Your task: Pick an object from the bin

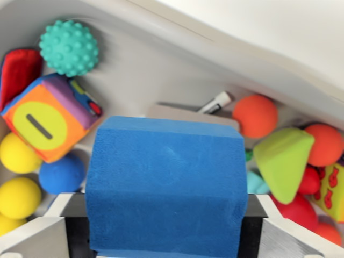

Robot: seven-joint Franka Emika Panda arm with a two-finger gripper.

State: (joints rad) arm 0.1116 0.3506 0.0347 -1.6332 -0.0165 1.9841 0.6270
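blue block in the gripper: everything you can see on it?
The blue block looks like matte foam, boxy, with bevelled upper corners and no markings. It fills the centre of the wrist view, clamped on both sides between the fingers of the gripper. It hides part of the bin behind; contact underneath cannot be told.

Only the tool (164, 226) shows: 2 pale grey, flat-faced fingers (32, 236) with straight, angular edges, 1 at each lower corner of the wrist view. Inside each finger sits a black pad, matte and rectangular. No cables, screws or markings are visible.
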